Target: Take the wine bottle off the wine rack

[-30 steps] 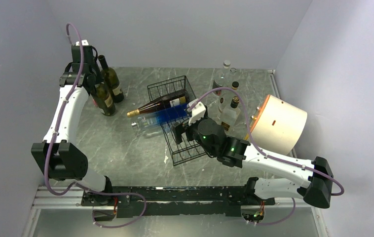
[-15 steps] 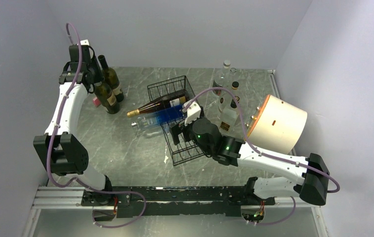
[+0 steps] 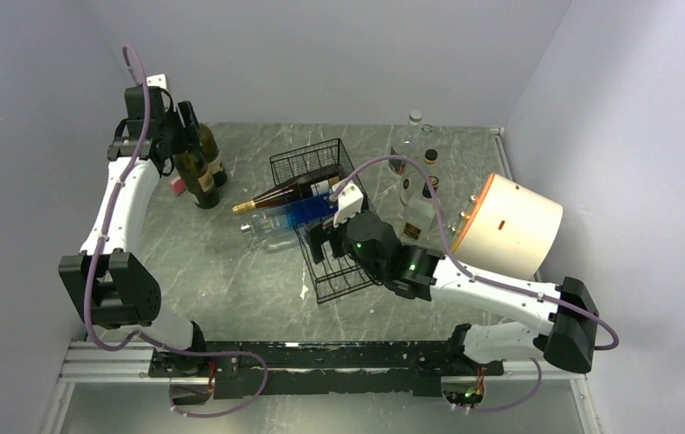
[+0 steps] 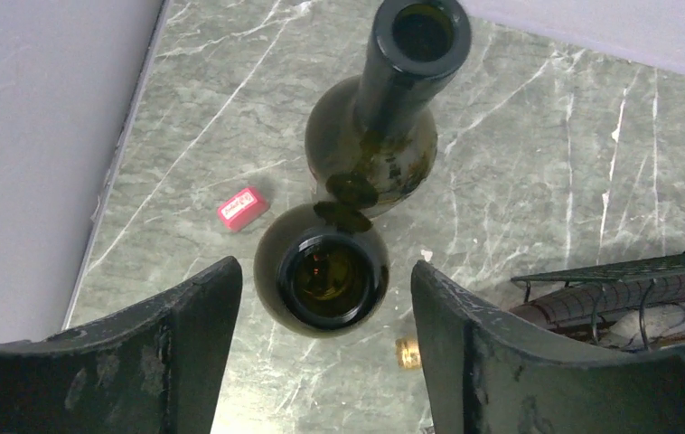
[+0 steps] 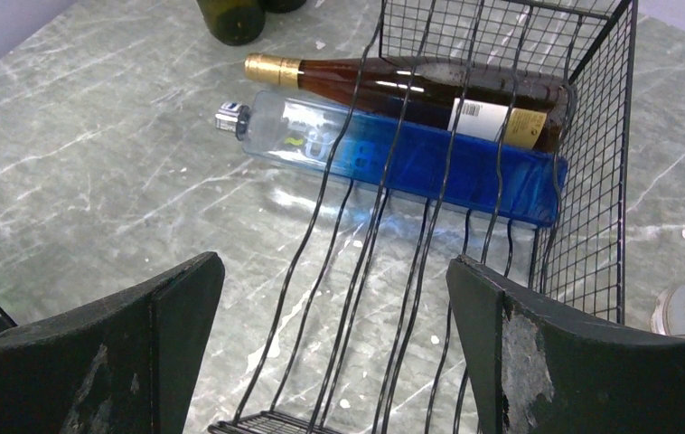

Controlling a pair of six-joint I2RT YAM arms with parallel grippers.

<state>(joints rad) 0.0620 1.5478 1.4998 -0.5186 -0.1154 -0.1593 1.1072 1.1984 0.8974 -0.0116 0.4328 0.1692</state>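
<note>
The right hand [image 5: 334,267] has crept forward over the near end of the wine rack [image 3: 343,282]. It is spread wide and empty, so I'd say the reach has begun but there is no grip yet. Past it a blue bottle [image 5: 411,158] lies across the rack. Just behind that lies the wine bottle [image 5: 411,86], its base by the mesh wall and its gold neck jutting out over bare worktop [image 3: 221,262], where there's room to draw it out. Far left, the left hand [image 4: 323,267] is at the tops of the standing dark bottles [image 3: 199,172], open and holding nothing.

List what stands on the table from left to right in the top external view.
two dark green bottles → wine rack → cluster of clear bottles → cream cylinder
</note>
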